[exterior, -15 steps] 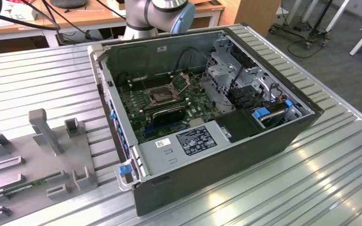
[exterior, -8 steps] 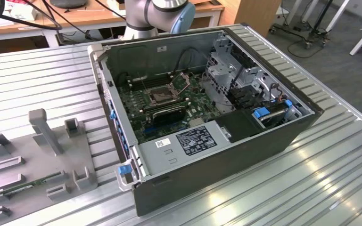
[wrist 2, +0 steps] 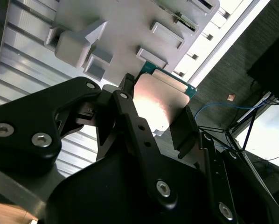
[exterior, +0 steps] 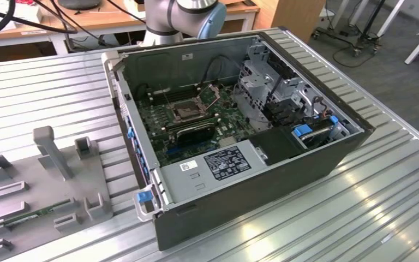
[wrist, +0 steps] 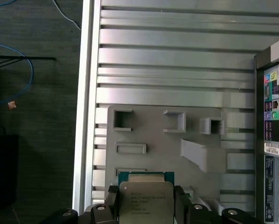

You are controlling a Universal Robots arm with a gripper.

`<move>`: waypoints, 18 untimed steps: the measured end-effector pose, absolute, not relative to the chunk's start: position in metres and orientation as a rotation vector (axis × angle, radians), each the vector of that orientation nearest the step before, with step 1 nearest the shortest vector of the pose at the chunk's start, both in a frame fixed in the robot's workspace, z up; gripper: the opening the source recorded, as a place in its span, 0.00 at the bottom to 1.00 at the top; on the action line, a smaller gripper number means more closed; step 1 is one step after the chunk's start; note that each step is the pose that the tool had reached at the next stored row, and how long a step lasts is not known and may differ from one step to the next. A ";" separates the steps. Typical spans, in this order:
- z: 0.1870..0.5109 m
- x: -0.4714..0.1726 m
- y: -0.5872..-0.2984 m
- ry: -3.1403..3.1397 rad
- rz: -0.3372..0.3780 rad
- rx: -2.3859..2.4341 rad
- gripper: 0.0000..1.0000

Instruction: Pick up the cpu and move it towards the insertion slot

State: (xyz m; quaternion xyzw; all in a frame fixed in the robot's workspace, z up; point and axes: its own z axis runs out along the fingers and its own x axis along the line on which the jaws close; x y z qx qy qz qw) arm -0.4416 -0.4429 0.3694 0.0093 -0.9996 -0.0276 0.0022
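Observation:
The cpu [wrist: 145, 198] is a flat square chip with a silvery top and a green edge. My gripper [wrist: 146, 204] is shut on it, one black finger on each side. In the second wrist view the cpu [wrist 2: 160, 105] sits between the same fingers [wrist 2: 182, 128] of the gripper [wrist 2: 156, 109], held in the air above the grey fixture plate [wrist 2: 125, 23]. The insertion slot [exterior: 186, 111] is the square socket with a metal frame on the green board inside the open computer case [exterior: 268, 180], toward the exterior view's right of the plate.
The grey fixture plate [exterior: 42, 180] has raised holders and a tall post [exterior: 53, 153]; a thin green memory stick [exterior: 31, 216] lies on it. The ribbed metal table [wrist: 177, 56] ends at an edge with dark floor and cables beyond. The arm's base [exterior: 180, 16] stands behind the case.

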 end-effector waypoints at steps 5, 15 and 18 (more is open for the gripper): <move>0.369 -0.435 -0.443 -3.136 -0.087 0.029 0.55; 0.369 -0.424 -0.443 -3.136 -0.087 0.029 0.55; 0.369 -0.420 -0.443 -3.136 -0.087 0.029 0.55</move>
